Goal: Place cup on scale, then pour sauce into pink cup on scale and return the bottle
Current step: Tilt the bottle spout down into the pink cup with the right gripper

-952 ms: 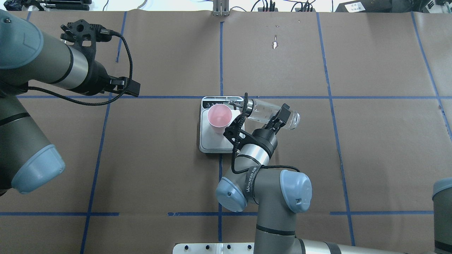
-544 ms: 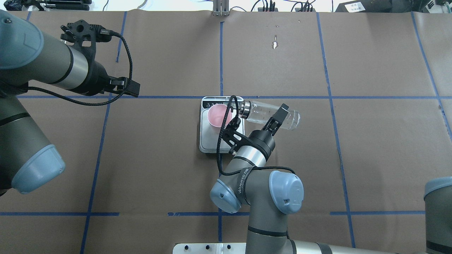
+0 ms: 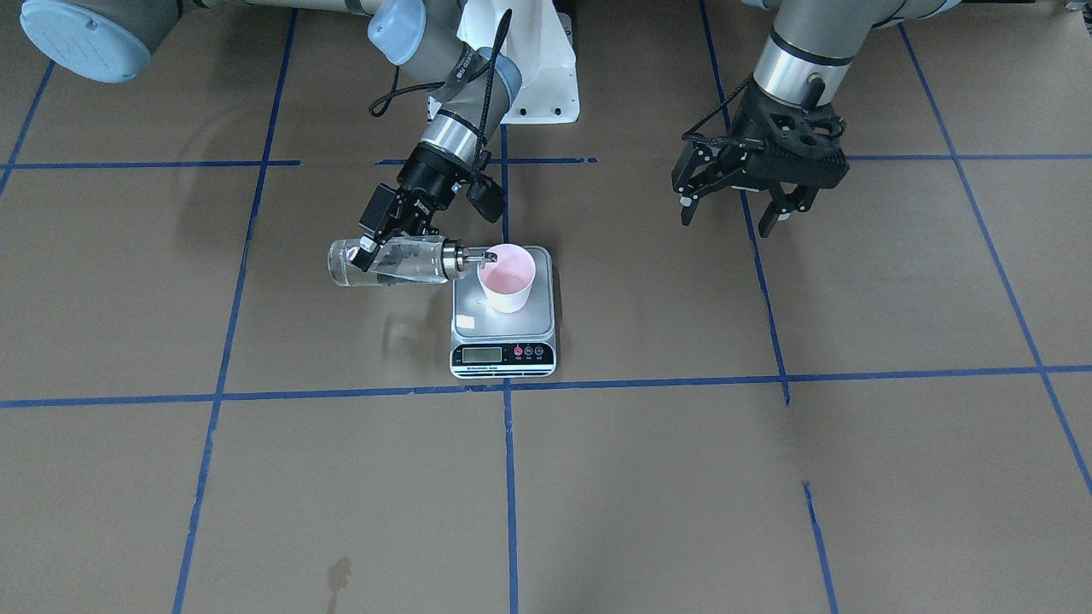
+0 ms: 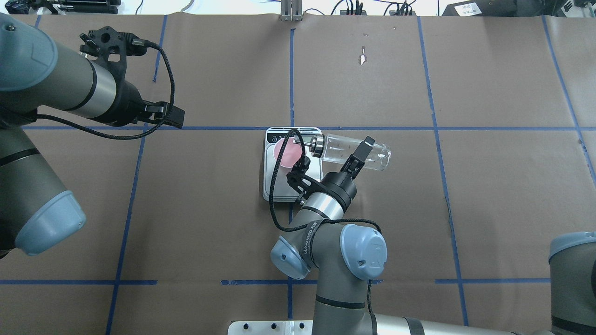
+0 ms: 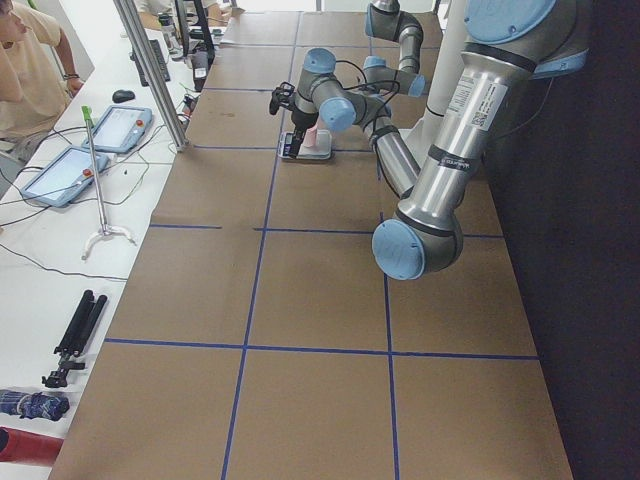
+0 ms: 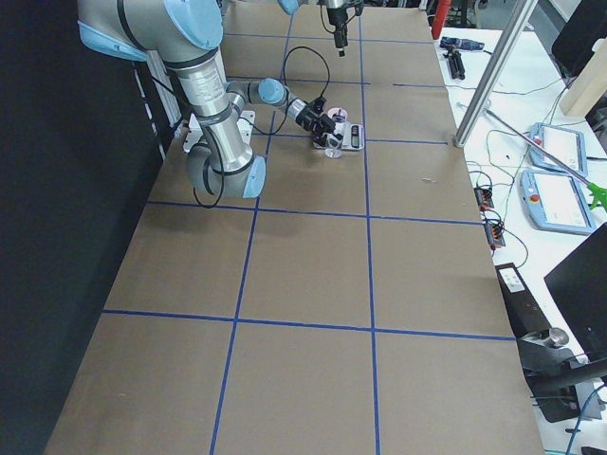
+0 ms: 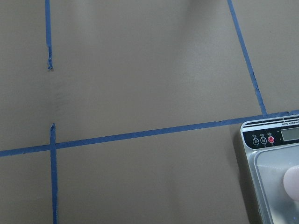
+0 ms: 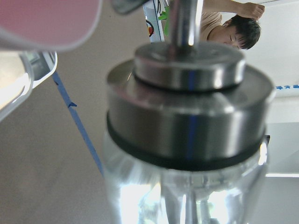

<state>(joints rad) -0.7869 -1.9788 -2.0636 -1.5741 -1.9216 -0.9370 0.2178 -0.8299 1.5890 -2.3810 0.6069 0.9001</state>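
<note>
On the scale (image 3: pixel 503 351) the cup (image 3: pixel 507 277) already stands; the right gripper (image 3: pixel 378 246), clamped on the tipped bottle (image 3: pixel 414 263), seems mid-pour, with returning the bottle yet to do

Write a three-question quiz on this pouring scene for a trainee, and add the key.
1. True or false: the small pale pink tapered cup stands on the flat steel-topped kitchen scale.
2. Choose one. The right gripper holds the clear glass bottle with a silver pourer cap:
A. upright, spout up
B. tipped almost level, spout at the cup's rim
C. upside down, well away from the cup
3. Fill the blank: the left gripper holds nothing, and its jaws stand ____.

Key: 1 true; 2 B; 3 open.
</note>
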